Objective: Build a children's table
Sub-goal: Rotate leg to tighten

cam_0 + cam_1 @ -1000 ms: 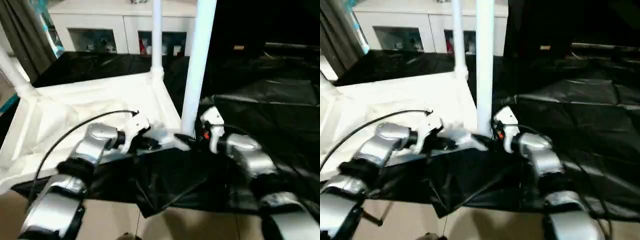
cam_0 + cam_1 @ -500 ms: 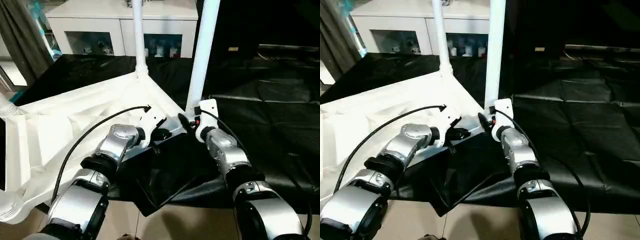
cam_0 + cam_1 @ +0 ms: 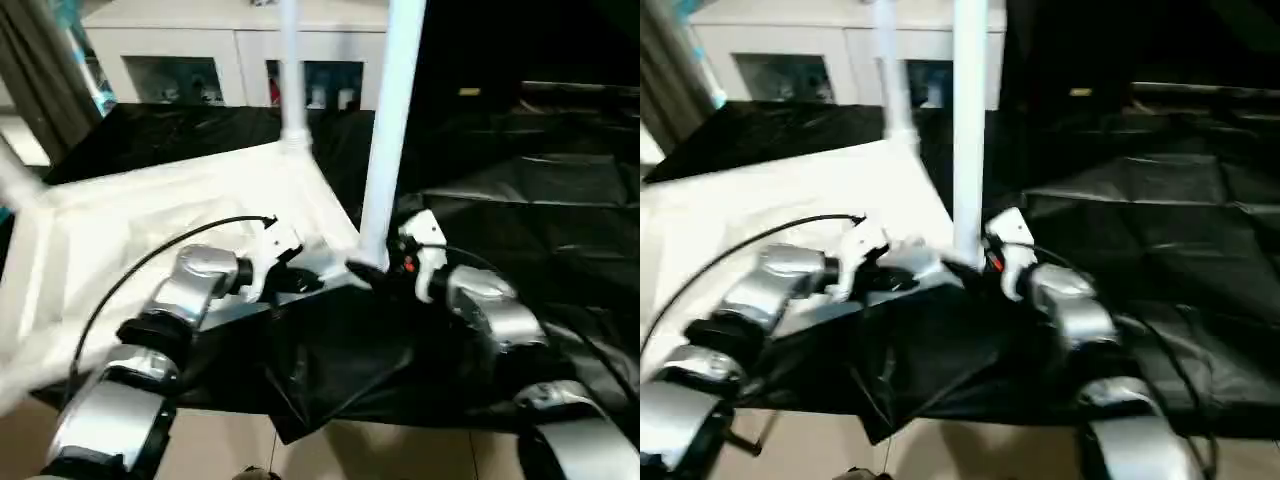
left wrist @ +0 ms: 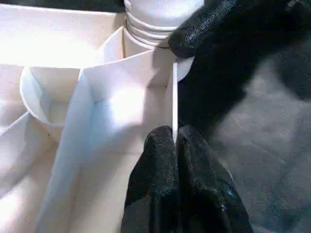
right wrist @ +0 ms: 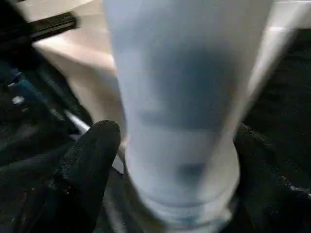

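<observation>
The children's table lies upside down, its white ribbed top [image 3: 150, 220] on a black sheet. One white leg [image 3: 388, 130] stands in the near corner socket, another leg [image 3: 291, 70] in the far corner, and a third [image 3: 15, 178] at the left edge. My left gripper [image 3: 292, 278] is shut on the thin rim wall [image 4: 173, 97] beside the near socket. My right gripper [image 3: 378, 275] is open, with its fingers [image 5: 92, 160] on either side of the near leg's base [image 5: 180, 121].
The black sheet [image 3: 520, 200] covers a raised work table to the right and behind. A white glass-door cabinet [image 3: 200, 50] stands at the back, with a grey curtain [image 3: 40, 80] at the far left. Beige floor [image 3: 230, 450] shows in front of the sheet.
The children's table and my arms swayed and came back. Both grippers stay at the table's near corner, the left still on the rim, the right at the leg's base.
</observation>
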